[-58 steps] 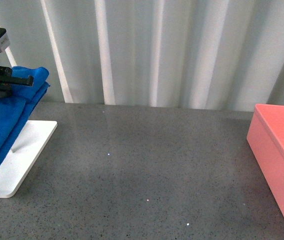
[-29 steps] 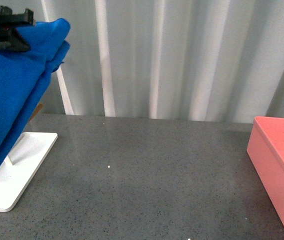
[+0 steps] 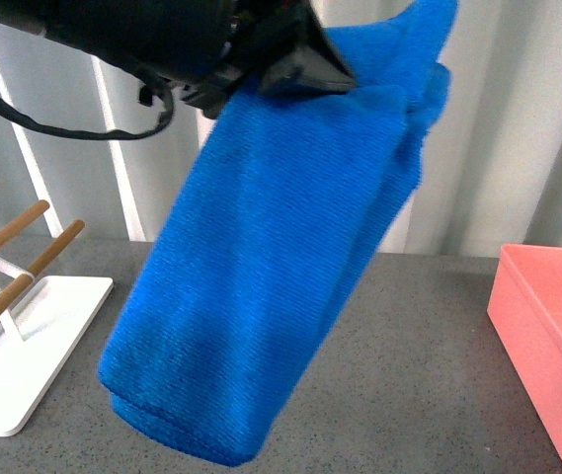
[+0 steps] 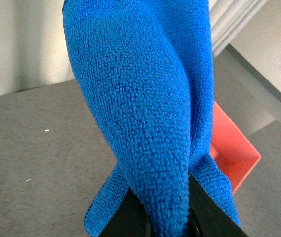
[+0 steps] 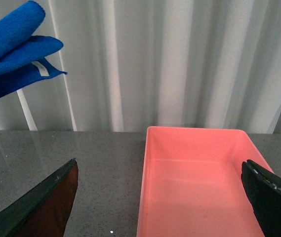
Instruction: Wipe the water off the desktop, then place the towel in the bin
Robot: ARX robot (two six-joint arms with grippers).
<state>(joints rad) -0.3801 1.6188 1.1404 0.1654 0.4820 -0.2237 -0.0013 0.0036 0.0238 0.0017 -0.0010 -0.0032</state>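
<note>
1. Since half a second ago the towel [image 3: 271, 267] has swung from the far left edge, over the rack [image 3: 34, 355], to the middle of the front view. It's fully off the rack now, so both wooden rods [image 3: 24, 272] show bare.
2. Left gripper [image 3: 305, 69] is up high, jaws clamped tight on the towel's top edge. The wrist view shows it best: the black fingers [image 4: 125, 217] pinch a bunched fold of blue cloth.
3. Towel hangs down from that grip, folded over on itself and tilted, with the lower end swung out toward the rack side. It's over the desktop [image 3: 429, 375], between the rack and the bin [image 3: 532, 336]. Can't tell if the bottom hem touches the surface.
4. Right gripper [image 5: 159, 165] has its jaws spread wide with nothing between them. It's pointed at the bin, which is open-topped with nothing visible inside.
5. A corner of the towel also pokes into the right wrist view, well apart from the bin.
6. Bin sits on the desktop at the right edge of the front view.
</note>
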